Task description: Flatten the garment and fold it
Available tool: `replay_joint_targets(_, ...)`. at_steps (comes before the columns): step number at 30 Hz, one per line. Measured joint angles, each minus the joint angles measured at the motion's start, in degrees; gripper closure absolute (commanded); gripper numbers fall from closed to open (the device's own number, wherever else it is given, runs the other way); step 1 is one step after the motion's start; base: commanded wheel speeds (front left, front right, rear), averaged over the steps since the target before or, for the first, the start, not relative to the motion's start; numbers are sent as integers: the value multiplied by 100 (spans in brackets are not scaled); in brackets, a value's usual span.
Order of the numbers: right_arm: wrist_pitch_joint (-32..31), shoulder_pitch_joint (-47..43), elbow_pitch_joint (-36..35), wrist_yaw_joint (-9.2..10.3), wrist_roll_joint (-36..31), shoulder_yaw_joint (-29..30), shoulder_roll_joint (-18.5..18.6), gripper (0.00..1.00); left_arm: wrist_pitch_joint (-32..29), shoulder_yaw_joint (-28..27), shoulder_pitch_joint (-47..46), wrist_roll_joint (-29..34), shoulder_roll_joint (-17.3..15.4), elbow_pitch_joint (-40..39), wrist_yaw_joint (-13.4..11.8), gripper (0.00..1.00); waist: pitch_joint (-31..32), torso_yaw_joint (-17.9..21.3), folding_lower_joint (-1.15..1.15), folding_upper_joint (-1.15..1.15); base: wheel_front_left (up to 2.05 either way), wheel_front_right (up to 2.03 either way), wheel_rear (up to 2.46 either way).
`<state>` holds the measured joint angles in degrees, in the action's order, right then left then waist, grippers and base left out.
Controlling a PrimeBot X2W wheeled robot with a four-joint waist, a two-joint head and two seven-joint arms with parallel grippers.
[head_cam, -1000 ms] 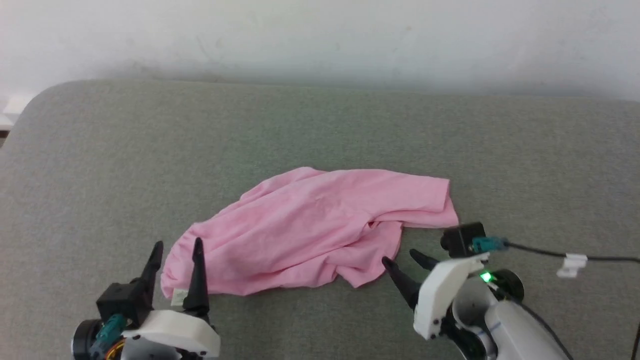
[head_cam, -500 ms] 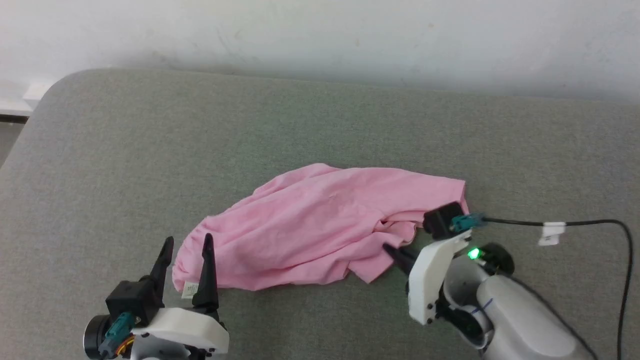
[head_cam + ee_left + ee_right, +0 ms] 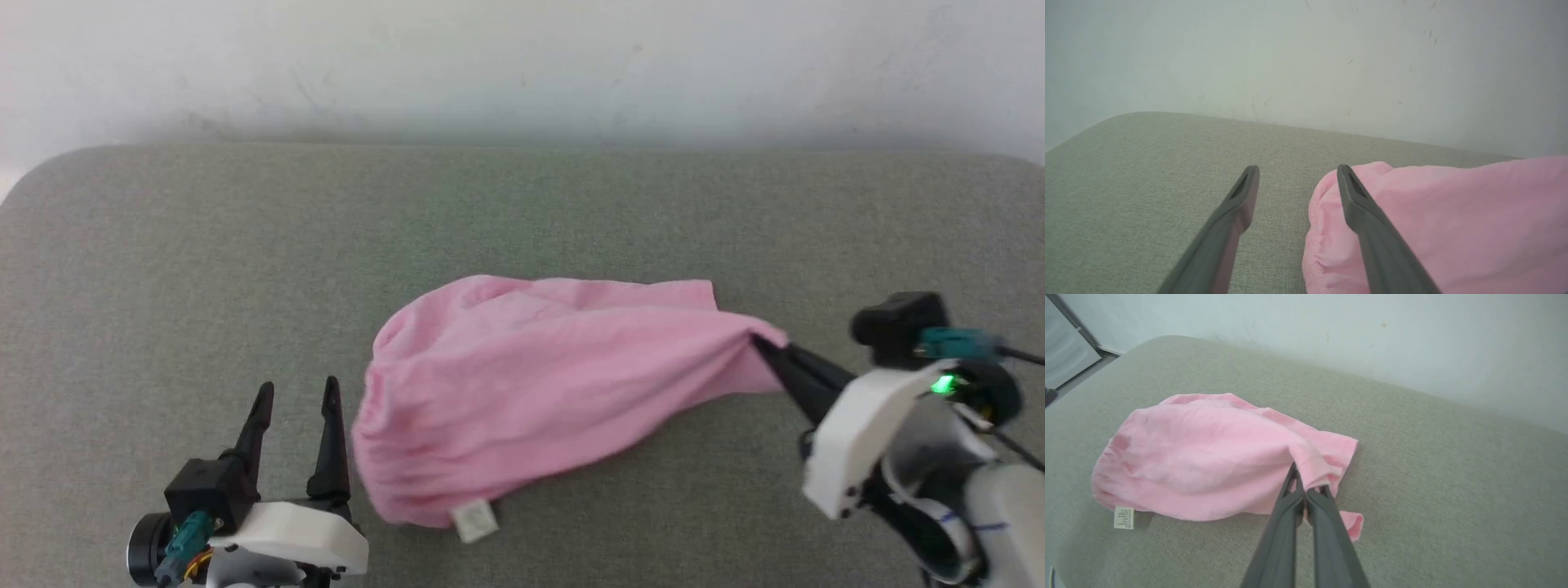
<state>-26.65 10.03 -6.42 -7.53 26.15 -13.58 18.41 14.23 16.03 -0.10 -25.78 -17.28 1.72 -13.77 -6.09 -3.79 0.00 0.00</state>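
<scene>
Grey-green woven upholstery (image 3: 522, 212) forms the wide, soft work surface, backed by a pale wall (image 3: 522, 65). Roughly in its middle lies the garment (image 3: 531, 384), pink and thin, spread in a rough fan. It is broad and rounded at the gathered waistband (image 3: 371, 457) on the robot's left and narrows to a drawn point on its right.

That taper comes from the right gripper (image 3: 767, 347), whose two dark fingers are pressed together on a pinch of cloth at the right-hand corner. Long creases run from the pinch back toward the waistband. Near the grip the fabric seems raised a little off the upholstery, while the waistband end rests on it. I judge this to be a pull to stretch the garment flat, so flattening is the step in hand and folding is not yet begun. In the right wrist view a loose flap of hem hangs just below the pinch, so only part of that edge is caught.

The left gripper (image 3: 298, 385) hovers just beside the waistband, its fingers spread with nothing between them. In its own wrist view one finger overlaps the pink edge, but I cannot tell whether it touches. It seems placed to take that end, since with nothing pinning it the cloth may slide rather than stretch.

Smallest, the white label (image 3: 474, 519) sticks out from the waistband's near edge onto the upholstery.
</scene>
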Motion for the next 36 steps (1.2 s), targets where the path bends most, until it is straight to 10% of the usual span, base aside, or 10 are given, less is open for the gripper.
replay_joint_targets(7, -250, -10, 37, 0, -64, 804, -220, 100, 0, 78, -60, 34, 1, -31, 13, 0, -226, 27, 0, 0, 0, 0, 0)
replay_joint_targets(21, 788, 2586, 3304, 0, 22, 346, -320, 100, 44, 252, -853, 222, 216, 177, 274, 0, -1027, -347, 2, 0, 0, 0, 0)
replay_joint_targets(24, 1210, 2745, 3899, 0, 22, 169, -355, 0, 44, 220, -886, 231, 288, 240, 313, 0, -1126, -456, 1, 0, 0, 0, 0)
replay_joint_targets(36, 3650, 2096, 3868, 0, -398, -332, -81, 0, 49, -23, -622, 405, 292, 296, 315, 0, -794, -401, 0, 0, 0, 0, 0)
